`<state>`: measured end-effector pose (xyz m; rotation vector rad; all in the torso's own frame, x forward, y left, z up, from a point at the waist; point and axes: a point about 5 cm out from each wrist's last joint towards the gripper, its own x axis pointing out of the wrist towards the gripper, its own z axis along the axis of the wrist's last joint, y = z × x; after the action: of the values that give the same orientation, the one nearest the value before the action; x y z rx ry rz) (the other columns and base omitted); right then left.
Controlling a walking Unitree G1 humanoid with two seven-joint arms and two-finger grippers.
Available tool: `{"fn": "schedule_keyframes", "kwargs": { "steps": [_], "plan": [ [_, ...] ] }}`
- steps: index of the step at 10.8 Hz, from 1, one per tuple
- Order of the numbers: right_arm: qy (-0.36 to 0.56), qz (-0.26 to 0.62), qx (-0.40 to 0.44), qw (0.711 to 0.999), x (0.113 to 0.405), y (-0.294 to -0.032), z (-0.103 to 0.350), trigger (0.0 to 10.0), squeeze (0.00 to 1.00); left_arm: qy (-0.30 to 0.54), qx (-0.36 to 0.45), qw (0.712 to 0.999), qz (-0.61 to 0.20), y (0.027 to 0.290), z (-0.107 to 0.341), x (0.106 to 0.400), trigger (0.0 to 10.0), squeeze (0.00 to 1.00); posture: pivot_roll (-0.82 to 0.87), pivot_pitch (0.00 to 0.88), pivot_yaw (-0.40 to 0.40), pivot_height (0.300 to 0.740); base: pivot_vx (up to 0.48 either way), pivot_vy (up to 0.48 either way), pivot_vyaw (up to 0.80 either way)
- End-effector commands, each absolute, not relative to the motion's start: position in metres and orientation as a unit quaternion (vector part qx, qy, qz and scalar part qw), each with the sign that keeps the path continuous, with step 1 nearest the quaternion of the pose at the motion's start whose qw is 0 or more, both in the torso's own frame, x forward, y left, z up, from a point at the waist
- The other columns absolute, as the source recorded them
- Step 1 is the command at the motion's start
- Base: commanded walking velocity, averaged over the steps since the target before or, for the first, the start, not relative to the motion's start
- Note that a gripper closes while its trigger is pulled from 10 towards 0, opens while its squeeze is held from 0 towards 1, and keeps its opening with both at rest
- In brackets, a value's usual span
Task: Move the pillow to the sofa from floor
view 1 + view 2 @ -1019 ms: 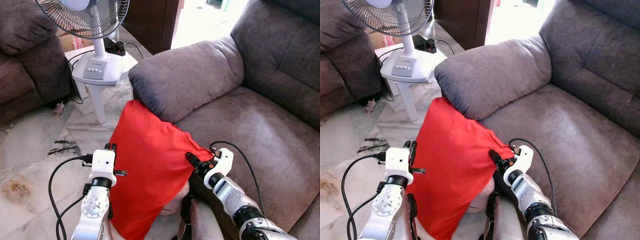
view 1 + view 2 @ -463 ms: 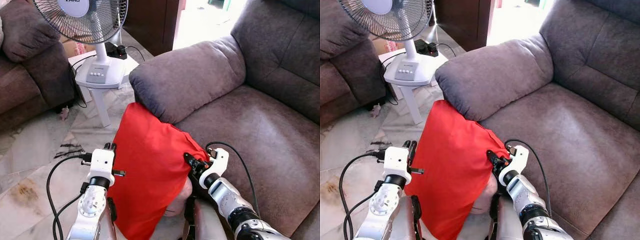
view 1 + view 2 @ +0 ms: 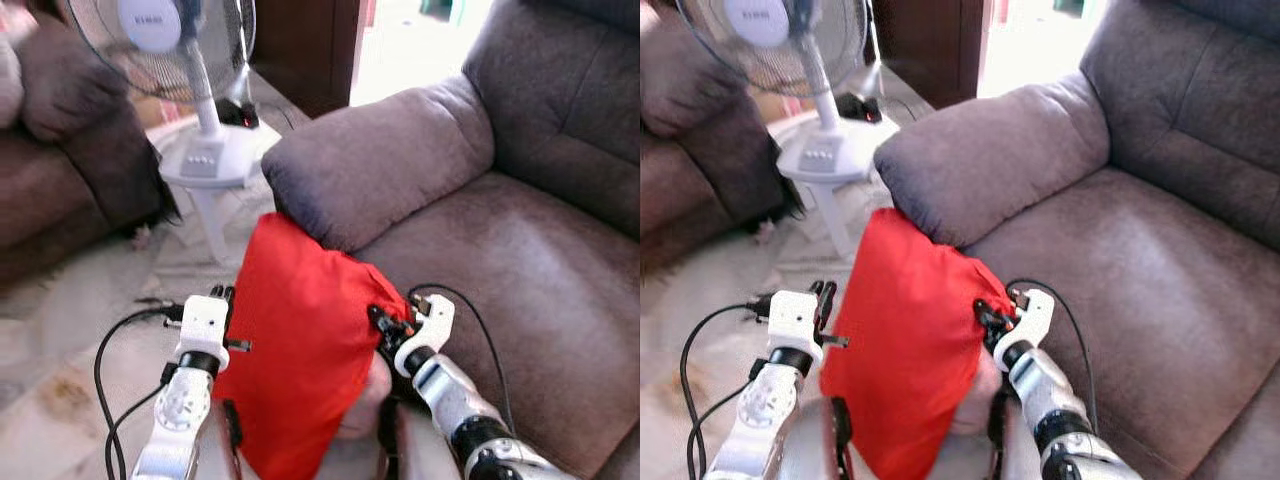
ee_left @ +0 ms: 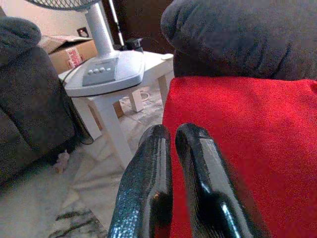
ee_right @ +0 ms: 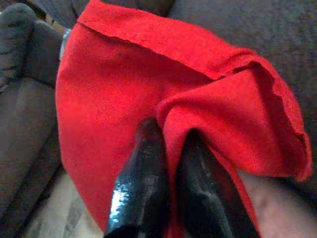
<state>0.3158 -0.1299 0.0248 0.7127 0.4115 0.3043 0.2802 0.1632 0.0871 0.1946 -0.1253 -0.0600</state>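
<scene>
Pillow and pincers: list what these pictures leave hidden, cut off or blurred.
- Pillow: its lower end is cut off by the eye views' bottom edge, so any contact with the floor stays unknown.
- Left pincer: its fingers lie close together beside the pillow's edge; whether cloth is caught between them cannot be told.
- Right pincer: the tips are buried in a fold of cloth.
- Fan: blurred, label unreadable.

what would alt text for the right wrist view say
The right hand pinches a fold of the red pillow between its two black fingers. Grey sofa fabric lies beyond the pillow.
</scene>
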Motion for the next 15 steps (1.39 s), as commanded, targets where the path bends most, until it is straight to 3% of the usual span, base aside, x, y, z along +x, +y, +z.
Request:
{"fn": "schedule_keyframes", "kwargs": {
  "steps": [1, 7, 9, 10, 12, 15],
  "plan": [
    [0.202, 0.148, 0.345, 0.905, 0.313, -0.128, 0.022, 0.0, 0.0, -0.05, 0.102, 0.993, -0.034, 0.166, 0.085, 0.282, 10.0, 0.0, 0.09, 0.065, -0.001, 0.537, 0.0, 0.0, 0.0],
    [0.218, 0.168, 0.339, 0.9, 0.307, -0.12, 0.016, 0.0, 0.0, -0.051, 0.107, 0.993, -0.018, 0.172, 0.088, 0.277, 10.0, 0.0, 0.15, 0.133, -0.032, 0.537, 0.0, 0.0, 0.0],
    [0.208, 0.184, 0.307, 0.91, 0.311, -0.123, 0.021, 0.0, 0.0, -0.047, 0.094, 0.994, 0.002, 0.174, 0.084, 0.27, 10.0, 0.0, 0.15, 0.135, -0.051, 0.537, 0.0, 0.0, 0.0],
    [0.189, 0.183, 0.306, 0.915, 0.315, -0.126, 0.028, 10.0, 0.0, -0.051, 0.091, 0.994, 0.013, 0.177, 0.086, 0.27, 10.0, 0.0, 0.15, 0.135, -0.053, 0.537, 0.0, 0.0, 0.0],
    [0.106, 0.237, 0.298, 0.919, 0.337, -0.13, 0.071, 10.0, 0.0, -0.06, 0.081, 0.994, 0.043, 0.187, 0.091, 0.272, 10.0, 0.0, 0.14, 0.132, -0.06, 0.537, 0.0, 0.0, 0.0],
    [0.048, 0.316, 0.29, 0.902, 0.343, -0.12, 0.104, 10.0, 0.0, -0.06, 0.049, 0.995, 0.067, 0.194, 0.093, 0.272, 10.0, 0.0, 0.14, 0.113, -0.058, 0.537, 0.0, 0.0, 0.0]
  ]
}}
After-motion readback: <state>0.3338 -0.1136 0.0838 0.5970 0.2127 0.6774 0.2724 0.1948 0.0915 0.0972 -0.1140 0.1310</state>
